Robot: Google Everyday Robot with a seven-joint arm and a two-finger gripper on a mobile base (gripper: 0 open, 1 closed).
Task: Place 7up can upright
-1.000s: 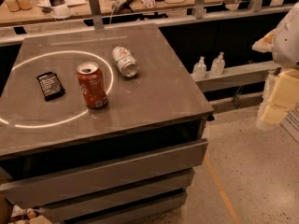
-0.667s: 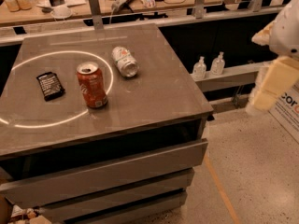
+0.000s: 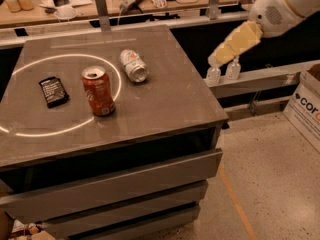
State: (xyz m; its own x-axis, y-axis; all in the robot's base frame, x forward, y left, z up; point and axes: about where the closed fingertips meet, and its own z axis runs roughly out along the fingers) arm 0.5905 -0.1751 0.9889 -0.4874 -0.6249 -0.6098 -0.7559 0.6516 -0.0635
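Your hand (image 3: 221, 55) is off the counter, out past its right edge near the far right corner. It appears in front of the ledge (image 3: 272, 76) where two small clear bottles (image 3: 223, 72) stand. It is the pale yellow piece at the end of the white arm (image 3: 285, 6), slanting down toward the counter (image 3: 175, 99). You cannot tell from this view whether the hand is apart or together. Nothing shows in its grasp.

The 7up can (image 3: 133, 65) lies on its side on the counter, closer to the right edge than the left one and closer to the far edge than the near one. Its silver end faces the near right corner. It is well apart from your hand.

Toward the near edge and slightly left of it, the red-orange soda can (image 3: 98, 90) stands upright, near the 7up can without touching it. Further toward the left edge lies a flat black packet (image 3: 53, 91). A bright ring of light (image 3: 60, 131) is cast on the counter's left half. The red-orange can and the packet are inside it, and the 7up can lies at its far right arc.

A cardboard box (image 3: 306, 104) sits on the floor to the right.
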